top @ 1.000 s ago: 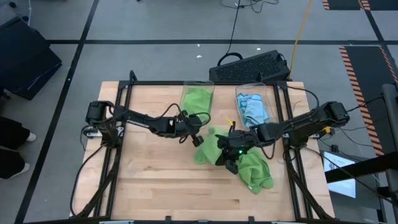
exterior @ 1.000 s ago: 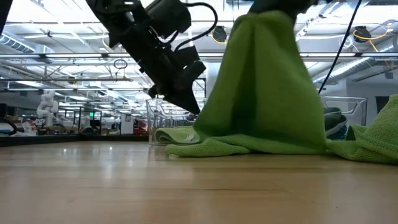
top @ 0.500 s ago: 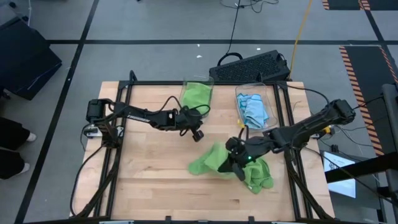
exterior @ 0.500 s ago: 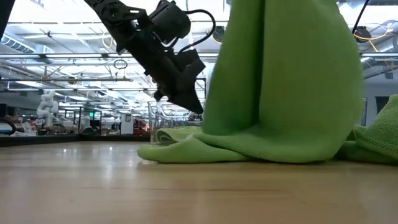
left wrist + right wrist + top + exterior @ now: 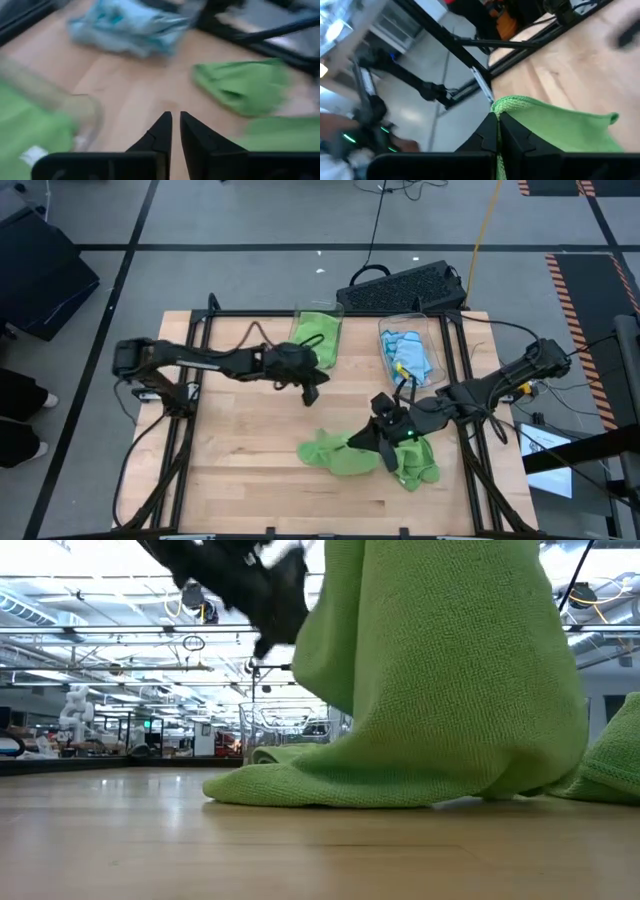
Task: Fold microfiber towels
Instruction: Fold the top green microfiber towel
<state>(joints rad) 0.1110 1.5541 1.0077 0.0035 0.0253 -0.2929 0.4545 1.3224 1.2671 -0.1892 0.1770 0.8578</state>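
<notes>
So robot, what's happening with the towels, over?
Right gripper shut on green towel, lifting it off the table. Left gripper holding nothing, near the bins. Nothing in the way.

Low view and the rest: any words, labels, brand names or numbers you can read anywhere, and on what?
None can be read in any view.
White tag on the green towel in the bin: too blurred to read.
Green sign in the room behind the table: too small to read.
</notes>
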